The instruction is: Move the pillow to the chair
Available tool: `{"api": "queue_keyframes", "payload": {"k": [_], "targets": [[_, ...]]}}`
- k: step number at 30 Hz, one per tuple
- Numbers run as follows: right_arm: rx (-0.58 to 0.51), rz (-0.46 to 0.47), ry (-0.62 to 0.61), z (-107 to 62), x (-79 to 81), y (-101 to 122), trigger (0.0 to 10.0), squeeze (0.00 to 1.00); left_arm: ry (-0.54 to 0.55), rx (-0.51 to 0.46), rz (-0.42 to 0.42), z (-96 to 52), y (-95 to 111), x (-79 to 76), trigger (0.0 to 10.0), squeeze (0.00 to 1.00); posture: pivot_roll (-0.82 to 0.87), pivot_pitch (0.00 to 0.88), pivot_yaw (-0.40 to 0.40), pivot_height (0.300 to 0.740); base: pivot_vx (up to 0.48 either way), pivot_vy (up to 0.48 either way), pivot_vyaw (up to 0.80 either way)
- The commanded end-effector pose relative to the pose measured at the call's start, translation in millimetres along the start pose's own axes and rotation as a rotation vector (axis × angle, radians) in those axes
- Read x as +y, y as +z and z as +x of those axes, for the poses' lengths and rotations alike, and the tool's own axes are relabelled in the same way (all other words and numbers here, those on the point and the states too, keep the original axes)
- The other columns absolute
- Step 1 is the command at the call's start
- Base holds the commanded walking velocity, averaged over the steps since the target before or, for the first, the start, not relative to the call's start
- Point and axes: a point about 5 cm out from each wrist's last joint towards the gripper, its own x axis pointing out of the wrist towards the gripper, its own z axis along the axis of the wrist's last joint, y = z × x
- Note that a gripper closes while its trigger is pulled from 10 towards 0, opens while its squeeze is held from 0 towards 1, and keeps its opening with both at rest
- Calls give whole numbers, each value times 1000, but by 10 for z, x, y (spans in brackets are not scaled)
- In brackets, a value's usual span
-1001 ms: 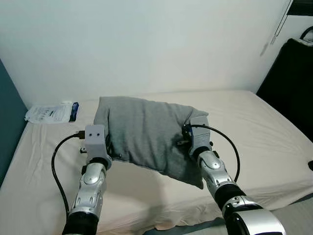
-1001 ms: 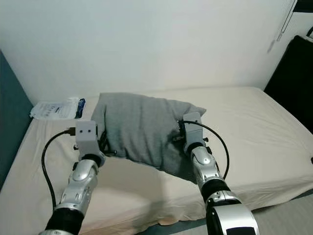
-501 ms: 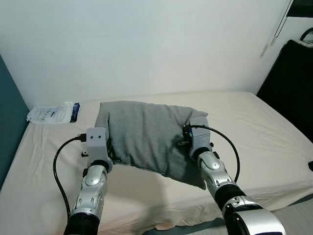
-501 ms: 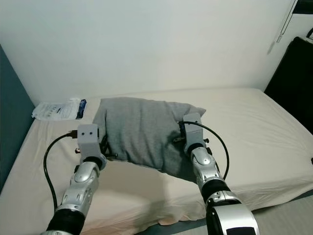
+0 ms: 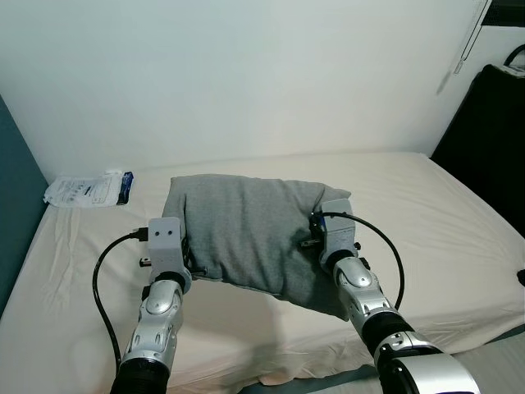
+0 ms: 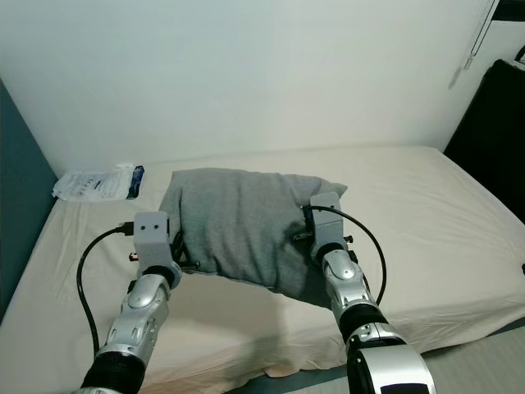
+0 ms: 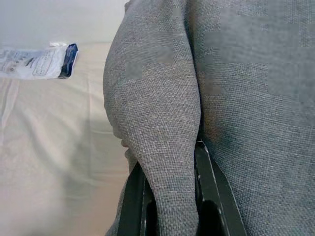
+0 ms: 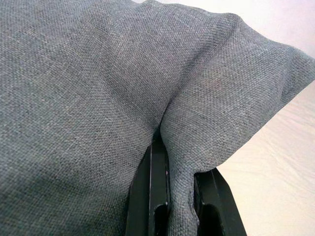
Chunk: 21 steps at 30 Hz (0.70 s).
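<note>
A grey fabric pillow (image 5: 246, 234) hangs between both arms just above the beige bed (image 5: 426, 222). My left gripper (image 7: 170, 162) is shut on a fold at the pillow's left edge, its black fingers (image 7: 134, 196) pinching the cloth. On the pillow's right side, my right gripper (image 8: 179, 162) is shut on another fold, with one finger (image 8: 157, 172) pressed against it. In the eye views the left wrist (image 5: 164, 240) and right wrist (image 5: 335, 234) flank the pillow, and the fingers are buried in the fabric.
A white plastic packet (image 5: 86, 188) lies at the bed's far left corner by the teal wall (image 5: 12, 205). A tall black object (image 5: 488, 139) stands beyond the bed on the right. The white wall runs behind, and a strip of floor (image 5: 500, 361) shows at lower right.
The pillow has sunk a little and shifted slightly right with both grippers. Both holds are unchanged.
</note>
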Motion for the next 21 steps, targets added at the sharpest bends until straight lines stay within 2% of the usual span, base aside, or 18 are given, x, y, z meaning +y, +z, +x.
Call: {"api": "queue_keyframes", "payload": {"k": [1,5,8,21], "targets": [[-7,18,33,3,62,0,10000,0,-71,-44,47,1,77,-152,10000,0,-26,0,-81,740,0,0,-800],[-3,40,28,-9,48,-23,10000,0,-65,-48,49,-11,73,-142,10000,0,-14,0,-94,740,0,0,-800],[-1,36,38,-8,75,-27,10000,0,-24,-50,30,-25,67,-75,10000,0,-3,0,-102,740,0,0,-800],[6,54,50,4,128,-26,10000,0,-13,-57,43,-36,78,-16,10000,0,12,0,-106,740,0,0,-800]]}}
